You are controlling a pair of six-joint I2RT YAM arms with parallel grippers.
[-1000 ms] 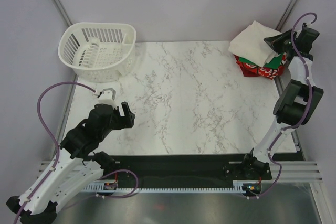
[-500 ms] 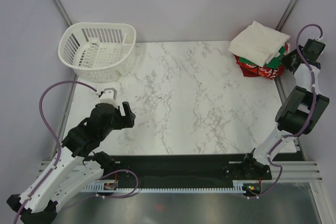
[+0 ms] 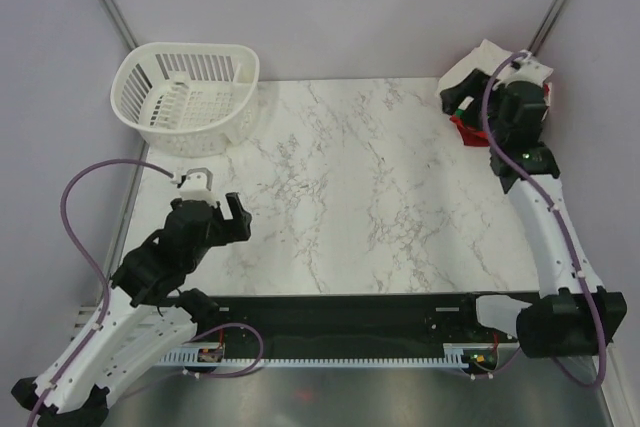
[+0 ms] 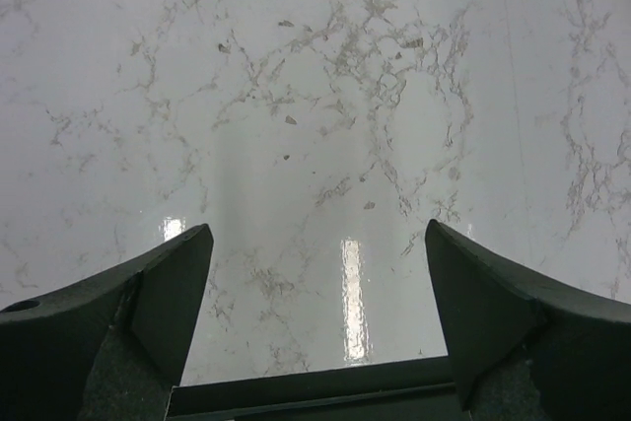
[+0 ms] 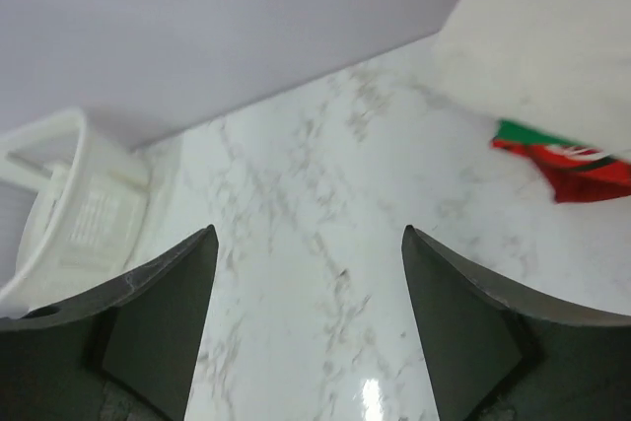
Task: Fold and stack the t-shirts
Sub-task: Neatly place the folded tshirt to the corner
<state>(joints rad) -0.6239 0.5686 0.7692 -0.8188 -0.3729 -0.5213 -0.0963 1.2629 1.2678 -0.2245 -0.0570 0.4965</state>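
The t-shirts lie stacked at the table's far right corner. The cream one (image 3: 466,69) is folded on top, and the red one (image 3: 463,127) shows beneath it. In the right wrist view the cream shirt (image 5: 552,36) fills the upper right, with a green edge (image 5: 527,132) and the red shirt (image 5: 592,170) under it. My right gripper (image 3: 472,105) hangs over the stack's near left part, open (image 5: 308,232), with only bare marble between its fingers. Over the table's near left, my left gripper (image 3: 212,209) is open and holds nothing (image 4: 315,229).
A white slotted basket (image 3: 185,95) stands at the far left corner and also appears in the right wrist view as the basket (image 5: 69,204). The marble table (image 3: 350,187) spreads between the arms. Grey walls and metal posts close in the back and sides.
My right arm swung from the right of the stack to over it, and its gripper went from shut to open. The left gripper opened slightly wider and shifted a little.
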